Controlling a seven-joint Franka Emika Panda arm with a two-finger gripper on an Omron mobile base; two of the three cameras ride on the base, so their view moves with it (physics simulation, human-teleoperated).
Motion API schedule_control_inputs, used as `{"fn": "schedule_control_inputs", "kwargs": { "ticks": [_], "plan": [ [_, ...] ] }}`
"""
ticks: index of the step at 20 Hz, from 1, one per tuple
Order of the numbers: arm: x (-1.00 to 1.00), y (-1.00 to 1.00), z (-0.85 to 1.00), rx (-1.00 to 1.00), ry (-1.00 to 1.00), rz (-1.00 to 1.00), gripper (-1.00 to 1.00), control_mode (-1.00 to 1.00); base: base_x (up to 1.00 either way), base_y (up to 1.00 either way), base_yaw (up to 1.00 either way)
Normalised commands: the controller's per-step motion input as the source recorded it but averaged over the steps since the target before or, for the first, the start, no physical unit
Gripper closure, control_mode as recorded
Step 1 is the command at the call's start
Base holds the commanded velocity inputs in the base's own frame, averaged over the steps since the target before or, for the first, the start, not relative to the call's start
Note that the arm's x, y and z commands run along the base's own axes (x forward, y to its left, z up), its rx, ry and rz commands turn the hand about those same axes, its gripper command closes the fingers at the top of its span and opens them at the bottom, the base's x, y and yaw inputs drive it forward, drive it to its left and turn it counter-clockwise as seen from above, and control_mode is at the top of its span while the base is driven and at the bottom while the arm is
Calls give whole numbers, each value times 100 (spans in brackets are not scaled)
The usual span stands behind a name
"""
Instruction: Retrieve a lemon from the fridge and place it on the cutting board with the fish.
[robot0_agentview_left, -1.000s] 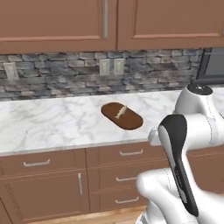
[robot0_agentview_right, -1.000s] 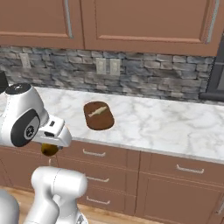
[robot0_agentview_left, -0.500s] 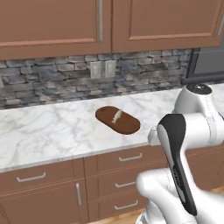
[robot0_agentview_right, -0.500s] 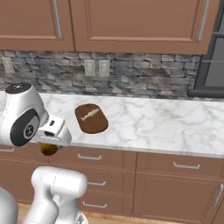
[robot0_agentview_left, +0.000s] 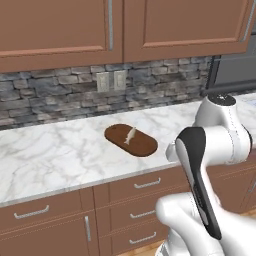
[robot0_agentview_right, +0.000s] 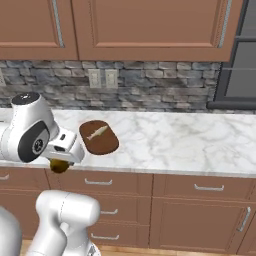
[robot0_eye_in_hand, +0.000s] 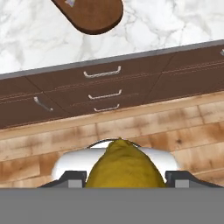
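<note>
Claw (robot0_eye_in_hand: 124, 177) grips lemon (robot0_eye_in_hand: 124, 168); fish (robot0_agentview_left: 130, 135) lies on cutting board (robot0_agentview_left: 142, 145).

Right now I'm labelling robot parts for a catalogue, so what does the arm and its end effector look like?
The arm has glossy white rounded shells with black joint sections and a long black panel down one link. A dark round cap with a small ring marking sits on its elbow. The end effector has small dark finger tips. No loose cables show.
</note>
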Motion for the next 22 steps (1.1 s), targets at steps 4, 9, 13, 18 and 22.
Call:
{"fn": "schedule_control_inputs", "kwargs": {
  "ticks": [4,9,13,18,22],
  "plan": [
    [73,0,0,0,0,1,100,-100,0,0,0],
    [86,0,-1,0,0,10,100,-100,0,0,0],
    [82,3,-27,-6,0,15,100,-100,0,0,0],
    [100,7,-57,-16,7,13,100,-100,0,0,0],
    [98,16,-50,-6,4,16,100,-100,0,0,0]
  ]
}}
